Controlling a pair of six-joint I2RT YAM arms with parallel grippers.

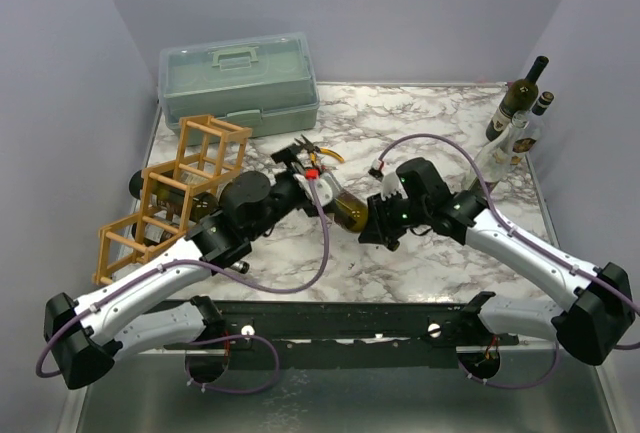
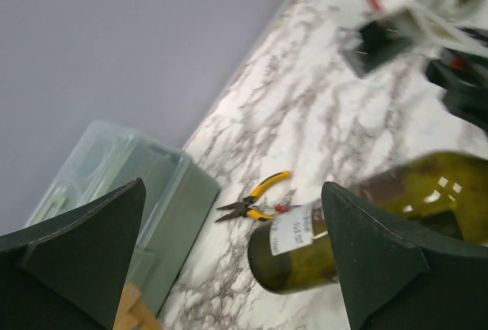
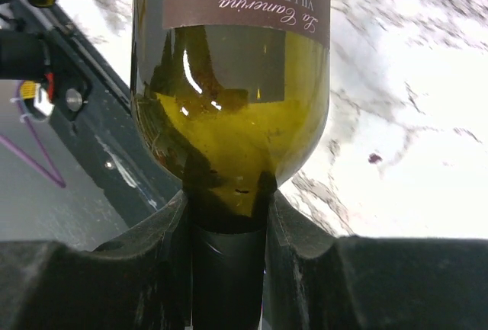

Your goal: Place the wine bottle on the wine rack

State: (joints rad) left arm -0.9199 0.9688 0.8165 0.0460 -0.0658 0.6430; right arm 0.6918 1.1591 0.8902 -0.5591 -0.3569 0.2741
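An olive-green wine bottle [image 1: 347, 213] with a white label lies horizontal over the middle of the marble table. My right gripper [image 1: 380, 219] is shut on its neck. In the right wrist view the dark neck sits pinched between the fingers of the right gripper [image 3: 226, 219], and the bottle body [image 3: 229, 109] stretches away above. My left gripper [image 1: 310, 175] stands wide open just beyond the bottle's base, touching nothing. Seen from the left wrist, the left gripper [image 2: 232, 187] frames the bottle base [image 2: 286, 261]. The orange-tan wine rack [image 1: 180, 188] stands at the table's left edge.
A pale green toolbox [image 1: 240, 78] sits at the back left, behind the rack. Yellow-handled pliers [image 1: 325, 158] lie near the left gripper's fingers. Three upright bottles [image 1: 520, 113] stand at the back right corner. A dark bottle [image 1: 137, 184] appears to lie in the rack.
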